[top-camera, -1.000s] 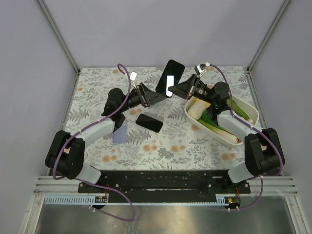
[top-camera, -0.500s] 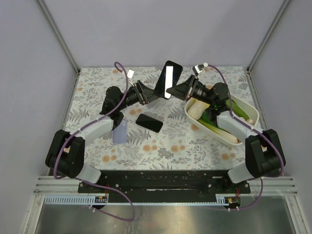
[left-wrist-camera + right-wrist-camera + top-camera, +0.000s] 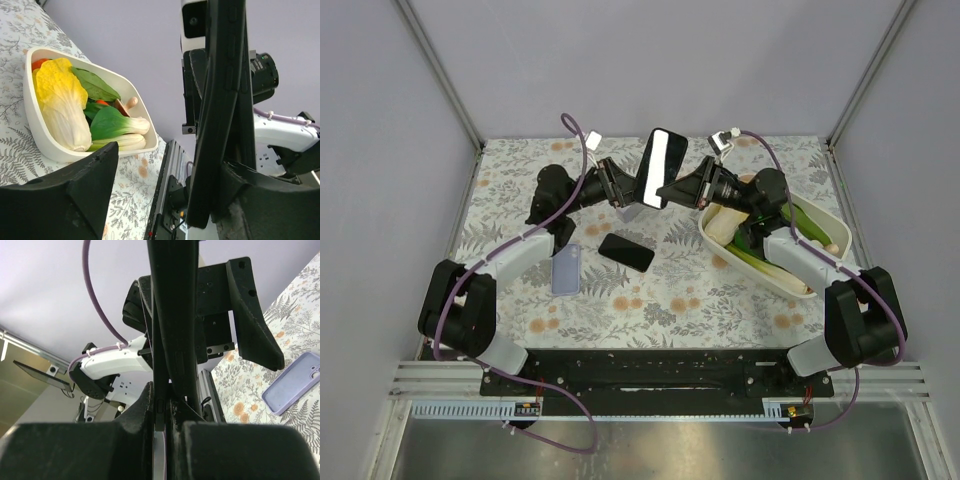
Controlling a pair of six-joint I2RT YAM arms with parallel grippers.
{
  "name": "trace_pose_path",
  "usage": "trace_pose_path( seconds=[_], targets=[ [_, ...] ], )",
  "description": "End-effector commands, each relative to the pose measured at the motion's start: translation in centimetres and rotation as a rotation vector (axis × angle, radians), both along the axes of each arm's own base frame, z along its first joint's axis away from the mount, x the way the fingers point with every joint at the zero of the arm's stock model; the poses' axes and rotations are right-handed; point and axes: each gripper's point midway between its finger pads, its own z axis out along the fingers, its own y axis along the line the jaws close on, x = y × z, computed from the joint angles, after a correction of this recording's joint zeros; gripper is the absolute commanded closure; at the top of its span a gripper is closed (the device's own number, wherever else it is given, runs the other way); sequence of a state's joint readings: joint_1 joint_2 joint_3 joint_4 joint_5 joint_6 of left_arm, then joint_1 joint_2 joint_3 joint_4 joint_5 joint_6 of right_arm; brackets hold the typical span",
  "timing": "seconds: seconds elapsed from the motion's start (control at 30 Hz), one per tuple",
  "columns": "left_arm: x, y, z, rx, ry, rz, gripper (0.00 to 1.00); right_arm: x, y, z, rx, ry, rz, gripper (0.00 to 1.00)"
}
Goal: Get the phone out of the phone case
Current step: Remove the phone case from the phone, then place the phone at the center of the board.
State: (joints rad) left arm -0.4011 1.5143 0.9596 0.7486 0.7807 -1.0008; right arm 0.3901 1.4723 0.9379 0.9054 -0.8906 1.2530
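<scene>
Top external: your right pincer (image 3: 675, 188) clenches the phone (image 3: 661, 167) upright, presumably so the left pincer (image 3: 631, 194), spread open, can straddle and strip it.

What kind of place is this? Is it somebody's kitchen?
Probably a robot test booth, not a kitchen. Plain grey walls on metal posts box in one table with a flowery cover, and the left arm and right arm are bolted to a black rail at its near edge.
</scene>
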Motion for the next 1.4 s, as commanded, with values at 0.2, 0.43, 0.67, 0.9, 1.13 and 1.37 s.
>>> trace_pose_path(
  seconds=[0.2, 0.43, 0.67, 0.9, 1.13, 1.37],
  targets=[
    [-1.9, -1.5, 4.5, -0.016, -0.192, -0.102, 0.53, -4.1, 1.4, -0.7, -0.098, -0.160, 0.156, 1.00],
    [-0.5, -1.1, 3.6, 0.054, -0.239, -0.068, 1.00, -6.1, 1.1, 0.9, -0.075, -0.208, 0.225, 1.00],
    [2.8, 1.8, 1.0, 0.161, -0.238, 0.049, 1.00, -8.2, 0.7, 1.4, -0.086, -0.247, 0.290, 1.00],
    [3.4, 5.8, -0.7, 0.184, -0.192, 0.114, 1.00, -9.4, 0.2, -3.4, -0.166, -0.199, 0.370, 1.00],
    [2.6, 8.5, -0.3, 0.242, -0.196, 0.172, 1.00, -9.6, -1.1, -14.1, -0.502, -0.195, 0.317, 1.00],
    [1.3, 9.9, 0.8, 0.328, -0.261, 0.203, 1.00, -9.7, -1.2, -19.9, -0.635, -0.131, 0.376, 1.00]
  ],
)
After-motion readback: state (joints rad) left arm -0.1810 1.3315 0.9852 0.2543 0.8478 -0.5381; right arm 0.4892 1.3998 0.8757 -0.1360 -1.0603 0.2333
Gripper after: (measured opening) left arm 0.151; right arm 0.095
